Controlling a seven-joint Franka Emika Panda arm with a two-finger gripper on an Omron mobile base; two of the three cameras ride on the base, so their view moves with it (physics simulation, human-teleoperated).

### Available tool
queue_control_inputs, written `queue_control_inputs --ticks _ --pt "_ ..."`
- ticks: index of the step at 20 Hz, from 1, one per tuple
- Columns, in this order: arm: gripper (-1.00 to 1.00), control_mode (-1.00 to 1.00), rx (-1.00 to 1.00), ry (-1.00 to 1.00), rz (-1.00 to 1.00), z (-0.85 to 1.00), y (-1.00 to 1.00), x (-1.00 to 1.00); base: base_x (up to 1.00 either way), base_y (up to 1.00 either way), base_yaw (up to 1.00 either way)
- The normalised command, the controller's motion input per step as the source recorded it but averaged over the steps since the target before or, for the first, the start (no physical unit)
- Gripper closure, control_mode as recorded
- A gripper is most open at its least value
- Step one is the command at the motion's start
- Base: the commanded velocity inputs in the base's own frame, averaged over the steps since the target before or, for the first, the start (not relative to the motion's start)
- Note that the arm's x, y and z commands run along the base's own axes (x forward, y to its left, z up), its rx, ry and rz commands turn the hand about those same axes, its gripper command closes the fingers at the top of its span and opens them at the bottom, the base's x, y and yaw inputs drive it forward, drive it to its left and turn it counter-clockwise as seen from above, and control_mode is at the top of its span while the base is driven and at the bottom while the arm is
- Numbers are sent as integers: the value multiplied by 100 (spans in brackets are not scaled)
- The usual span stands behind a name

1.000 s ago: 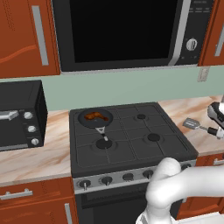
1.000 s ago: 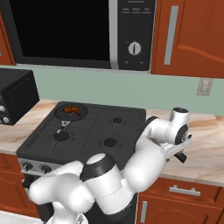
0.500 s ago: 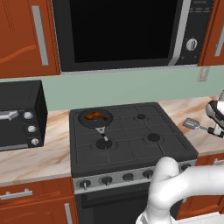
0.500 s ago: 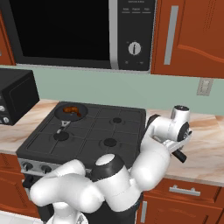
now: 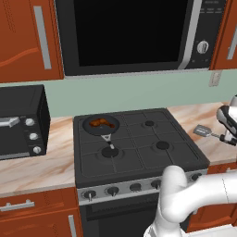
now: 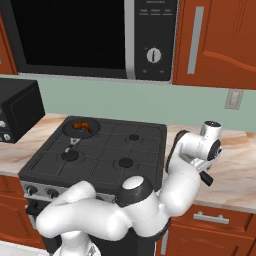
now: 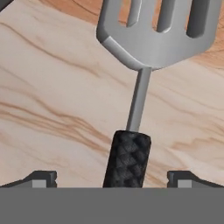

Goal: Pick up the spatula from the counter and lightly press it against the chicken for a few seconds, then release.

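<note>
The spatula (image 7: 144,65) lies flat on the marble counter (image 7: 52,87), slotted grey blade at the top of the hand view, black textured handle (image 7: 127,159) running down between my fingers. My gripper (image 7: 113,178) is open, one fingertip (image 7: 41,178) on each side of the handle, not touching it. In the left base view the spatula (image 5: 203,131) rests right of the stove with my gripper (image 5: 227,138) over its handle end. The chicken (image 5: 102,122) is a brown piece in a dark pan (image 5: 90,127) on the back-left burner. In the right base view my hand (image 6: 206,156) hides most of the spatula, but its black handle end shows; the chicken (image 6: 81,125) shows.
A black stove (image 5: 134,148) fills the middle, with a microwave (image 5: 134,32) above it. A black toaster oven (image 5: 21,120) stands on the counter to the left. The pan's handle (image 5: 108,140) points toward the front. A wall outlet (image 5: 215,78) is behind the spatula.
My hand has sunk a little lower over the spatula's handle. The spatula and pan have not moved.
</note>
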Motion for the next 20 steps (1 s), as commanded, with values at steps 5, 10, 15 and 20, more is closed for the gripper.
queue_control_inputs --ticks 5,10,15,20 --pt "-100 -100 3 1 3 -33 -21 17 0 0 0" --pt "-100 -100 3 5 2 -42 -14 22 0 0 0" --pt "-100 -100 1 8 1 -46 -3 27 0 0 0" --pt "100 -100 1 8 1 -41 -3 30 0 0 0"
